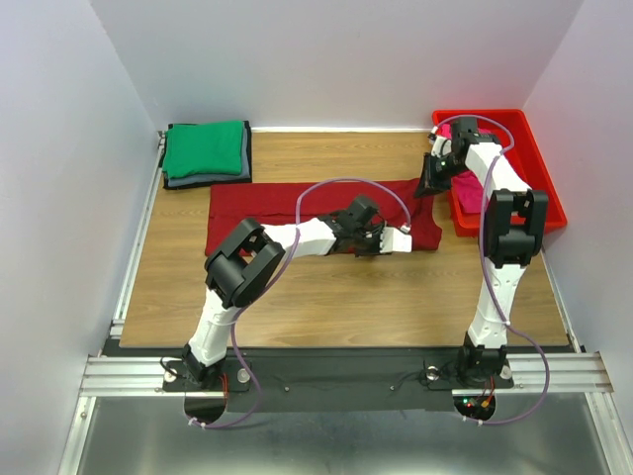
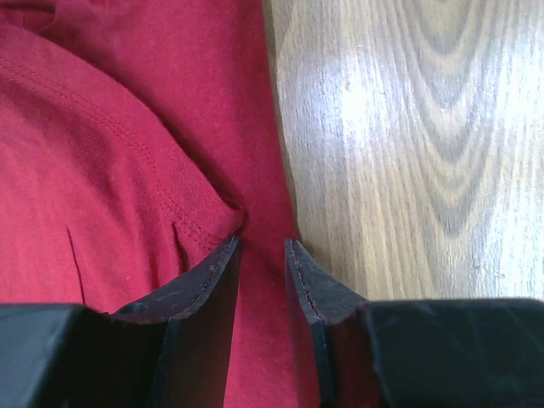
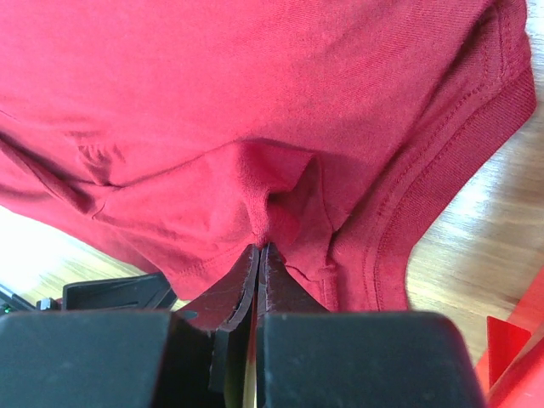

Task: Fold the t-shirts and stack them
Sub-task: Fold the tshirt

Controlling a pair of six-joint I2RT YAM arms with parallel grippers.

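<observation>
The dark red t-shirt (image 1: 297, 213) lies spread in a long band across the table's middle. My left gripper (image 1: 402, 240) is low over its near right part. In the left wrist view its jaws (image 2: 262, 248) stand open a little, straddling a strip of dark red cloth (image 2: 127, 170) beside the wood. My right gripper (image 1: 431, 180) is shut on a pinched fold at the shirt's far right corner, seen close in the right wrist view (image 3: 259, 248). The green t-shirt (image 1: 204, 148) lies folded on the dark grey one (image 1: 203, 180) at the back left. The pink t-shirt (image 1: 463, 185) sits in the red tray (image 1: 534, 168).
White walls close in the table on three sides. A metal rail (image 1: 138, 247) runs along the left edge. The red tray's corner (image 3: 510, 357) shows close by my right gripper. Bare wood (image 1: 346, 287) lies between the shirt and the arm bases.
</observation>
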